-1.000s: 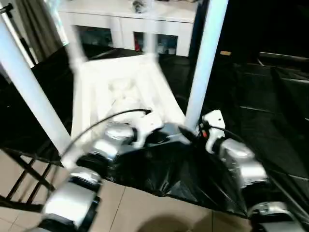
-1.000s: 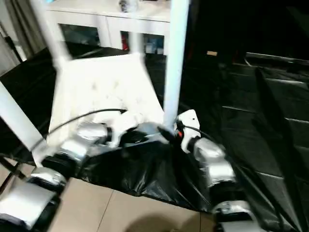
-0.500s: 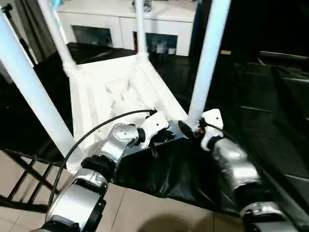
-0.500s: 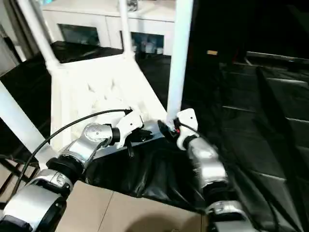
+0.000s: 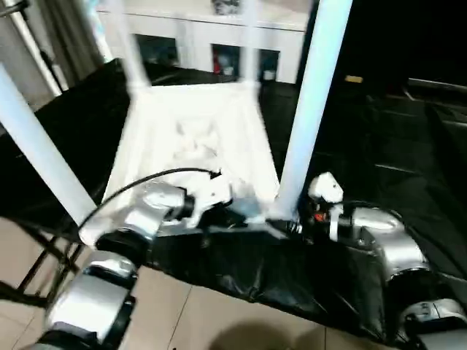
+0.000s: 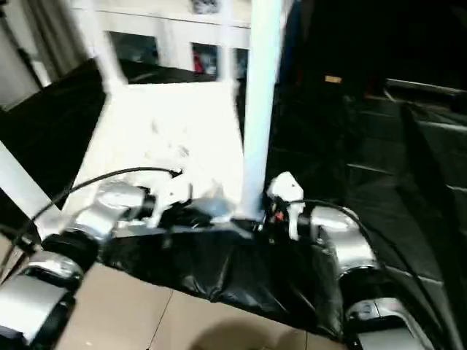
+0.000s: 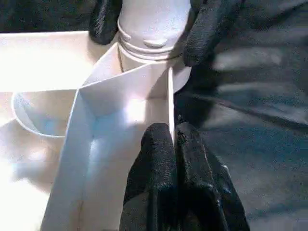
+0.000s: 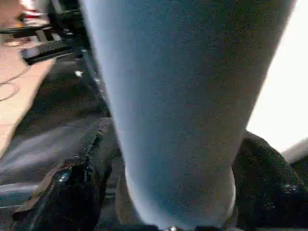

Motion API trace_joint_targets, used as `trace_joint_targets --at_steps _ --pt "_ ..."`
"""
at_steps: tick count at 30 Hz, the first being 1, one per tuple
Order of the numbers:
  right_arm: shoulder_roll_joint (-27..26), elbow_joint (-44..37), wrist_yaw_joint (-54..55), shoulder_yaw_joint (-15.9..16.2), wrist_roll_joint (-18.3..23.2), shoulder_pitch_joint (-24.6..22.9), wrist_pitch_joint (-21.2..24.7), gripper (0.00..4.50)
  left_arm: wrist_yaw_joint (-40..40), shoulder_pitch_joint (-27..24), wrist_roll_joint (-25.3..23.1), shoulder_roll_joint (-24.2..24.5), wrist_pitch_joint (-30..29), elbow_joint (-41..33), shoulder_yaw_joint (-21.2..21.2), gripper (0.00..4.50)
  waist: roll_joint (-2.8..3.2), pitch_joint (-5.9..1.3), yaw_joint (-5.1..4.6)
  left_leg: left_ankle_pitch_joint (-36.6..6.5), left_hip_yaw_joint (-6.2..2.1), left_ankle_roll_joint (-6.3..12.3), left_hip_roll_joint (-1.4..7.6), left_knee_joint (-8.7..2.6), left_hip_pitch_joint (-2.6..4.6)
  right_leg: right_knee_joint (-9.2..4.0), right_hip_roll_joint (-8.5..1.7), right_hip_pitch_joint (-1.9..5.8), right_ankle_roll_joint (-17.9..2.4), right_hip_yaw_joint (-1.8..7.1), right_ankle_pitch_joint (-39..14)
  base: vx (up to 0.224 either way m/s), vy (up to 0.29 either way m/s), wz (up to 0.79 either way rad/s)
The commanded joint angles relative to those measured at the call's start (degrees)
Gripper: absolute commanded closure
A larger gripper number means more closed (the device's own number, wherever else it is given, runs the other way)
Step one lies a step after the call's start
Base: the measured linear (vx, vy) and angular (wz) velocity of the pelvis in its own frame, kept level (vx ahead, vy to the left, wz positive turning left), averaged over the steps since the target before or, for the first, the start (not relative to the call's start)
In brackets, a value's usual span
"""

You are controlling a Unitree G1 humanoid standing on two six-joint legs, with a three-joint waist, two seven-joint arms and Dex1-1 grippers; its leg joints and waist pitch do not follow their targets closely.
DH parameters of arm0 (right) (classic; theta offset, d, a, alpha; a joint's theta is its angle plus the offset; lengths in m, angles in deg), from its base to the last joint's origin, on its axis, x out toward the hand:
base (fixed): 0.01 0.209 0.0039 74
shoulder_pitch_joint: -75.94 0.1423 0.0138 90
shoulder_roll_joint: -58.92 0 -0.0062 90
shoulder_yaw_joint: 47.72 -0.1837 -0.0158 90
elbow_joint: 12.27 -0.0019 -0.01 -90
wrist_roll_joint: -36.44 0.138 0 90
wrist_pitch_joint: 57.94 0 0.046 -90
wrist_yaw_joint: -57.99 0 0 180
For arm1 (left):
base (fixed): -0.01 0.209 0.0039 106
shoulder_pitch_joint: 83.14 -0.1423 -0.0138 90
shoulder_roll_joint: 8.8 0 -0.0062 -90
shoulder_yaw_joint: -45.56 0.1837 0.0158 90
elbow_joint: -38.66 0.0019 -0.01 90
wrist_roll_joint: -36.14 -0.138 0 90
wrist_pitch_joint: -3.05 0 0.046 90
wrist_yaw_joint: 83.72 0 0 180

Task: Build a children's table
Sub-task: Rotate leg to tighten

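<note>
The children's table (image 5: 193,138) lay upside down on a black sheet (image 5: 379,153), its legs standing up in the corner sockets. Going from the left, a near leg (image 5: 40,149) leaned out over the edge of the sheet. The left hand (image 7: 174,144) was pinched tight on the table's raised rim (image 7: 170,103), close to the right near corner. There the right hand (image 5: 290,224) had its black fingers (image 7: 204,29) wrapped around the base of the nearest right leg (image 5: 310,102), just above its socket. Behind stood a white cabinet (image 5: 211,40).
</note>
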Motion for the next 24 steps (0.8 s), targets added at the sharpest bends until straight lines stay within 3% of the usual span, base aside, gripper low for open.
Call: trace_joint_targets --at_steps 1,5,12,14,16,18,19,20,24 --pt "0.05 -0.81 -2.87 1.88 0.16 0.94 0.88 1.3 1.63 -0.3 -1.23 -0.4 0.39 0.71 2.64 4.5 -0.36 -3.2 0.05 -8.2 0.32 7.07 1.57 -3.75 -0.17 -3.3 -3.0 3.43 -16.07 2.64 -7.17 0.0 0.0 0.0" --pt "0.16 -0.64 -4.55 2.37 0.04 1.22 1.35 1.69 2.27 0.3 -1.38 -0.2 0.66 1.39 2.64 4.5 -0.51 -3.21 0.49 -8.09 0.38 6.52 1.44 -3.72 -0.15 -3.31 -2.99 3.49 -15.64 2.67 -7.44 0.0 0.0 0.0" --pt "-0.4 -1.48 -3.89 1.83 0.86 0.19 2.97 1.86 1.3 0.27 -1.47 0.01 0.32 1.89 1.99 4.5 -0.56 -3.25 0.67 -7.29 0.33 6.37 1.46 -3.72 -0.2 -3.23 -3.03 3.54 -15.38 2.65 -7.15 0.0 0.0 0.0" --pt "-1.76 -1.39 0.68 0.58 0.96 -0.3 3.23 1.87 -2.62 0.13 -2.12 -0.46 -0.5 2.15 1.73 4.5 -0.53 -3.15 0.62 -7.89 0.35 6.0 1.5 -3.81 -0.19 -3.37 -3.05 3.39 -15.04 2.68 -8.45 0.0 0.0 0.0" --pt "-5.02 1.26 13.14 -2.72 -0.29 -0.16 1.94 1.87 -9.96 -0.01 -2.65 -2.3 -2.36 2.59 0.79 4.5 -0.58 -2.9 0.39 -9.54 0.27 4.55 1.45 -4.05 -0.04 -3.8 -3.14 3.21 -13.96 2.74 -12.1 0.0 0.0 0.0" --pt "-6.39 2.62 17.86 -4.29 -0.41 0.08 1.75 1.87 -12.33 -0.12 -2.54 -3.4 -3.09 2.55 0.35 4.5 -0.78 -2.7 -0.12 -11.54 0.18 2.77 1.06 -4.26 0.12 -4.72 -3.25 3.03 -11.45 2.69 -19.84 0.0 0.0 0.0" --pt "-6.39 2.62 17.86 -4.29 -0.41 0.08 1.75 1.87 -12.33 -0.12 -2.54 -3.4 -3.09 2.55 0.35 4.5 -0.78 -2.7 -0.12 -11.54 0.18 2.77 1.06 -4.26 0.12 -4.72 -3.25 3.03 -11.45 2.69 -19.84 0.0 0.0 0.0" --pt "-6.96 3.16 19.66 -4.98 -0.36 0.18 1.79 1.87 -13.17 -0.17 -2.48 -3.89 -3.35 2.5 0.2 4.5 -0.78 -2.61 -0.5 -12.32 0.01 2.69 0.99 -4.31 0.0 -5.03 -3.13 3.01 -10.19 2.64 -22.56 0.0 0.0 0.0" --pt "-10.27 5.09 30.7 -6.89 -1.84 0.16 1.58 1.87 -18.37 -0.77 -2.95 -7.34 -5.08 1.74 0.24 4.5 -0.73 -2.66 -1.1 -12.23 -0.09 2.65 0.94 -4.42 -0.18 -5.07 -2.99 2.92 -10.06 2.63 -21.44 0.0 0.0 0.0"
